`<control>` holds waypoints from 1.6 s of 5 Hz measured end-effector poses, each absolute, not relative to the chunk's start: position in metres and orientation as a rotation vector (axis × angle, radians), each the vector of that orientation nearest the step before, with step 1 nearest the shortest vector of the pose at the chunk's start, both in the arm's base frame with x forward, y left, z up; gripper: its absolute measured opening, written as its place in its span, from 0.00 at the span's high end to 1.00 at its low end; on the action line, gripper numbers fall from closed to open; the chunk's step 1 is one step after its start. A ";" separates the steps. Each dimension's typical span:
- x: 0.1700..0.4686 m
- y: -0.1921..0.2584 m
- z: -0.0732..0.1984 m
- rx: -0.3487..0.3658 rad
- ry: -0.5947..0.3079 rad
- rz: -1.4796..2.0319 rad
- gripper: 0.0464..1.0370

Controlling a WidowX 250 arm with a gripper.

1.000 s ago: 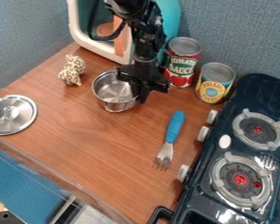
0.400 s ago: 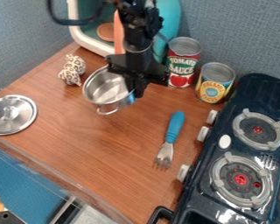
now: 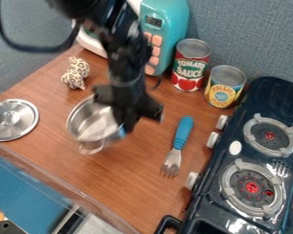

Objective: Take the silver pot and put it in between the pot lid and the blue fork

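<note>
Right of the pot lid and apart from it, the silver pot is held by the gripper, clamped on the side wall farther from that lid.

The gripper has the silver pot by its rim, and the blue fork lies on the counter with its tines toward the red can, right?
Not the tines: the camera view shows the blue fork on the counter with its handle toward the red can. The gripper does have the silver pot by its rim.

Pot between lid and fork; cans behind fork; stove right.
</note>
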State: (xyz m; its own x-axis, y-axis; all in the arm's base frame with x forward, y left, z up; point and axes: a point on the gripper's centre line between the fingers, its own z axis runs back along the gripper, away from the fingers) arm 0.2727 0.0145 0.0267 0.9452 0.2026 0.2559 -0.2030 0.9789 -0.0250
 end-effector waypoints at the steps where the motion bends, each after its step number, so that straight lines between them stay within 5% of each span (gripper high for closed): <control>1: 0.252 0.026 0.013 0.022 -0.221 0.211 0.98; 4: 0.247 0.034 -0.020 0.098 -0.154 0.184 0.96; 5: 0.246 0.036 -0.026 0.119 -0.125 0.188 0.80; 7: 0.243 0.034 -0.024 0.103 -0.114 0.187 0.19; 8: 0.248 0.032 -0.008 0.091 -0.128 0.189 0.03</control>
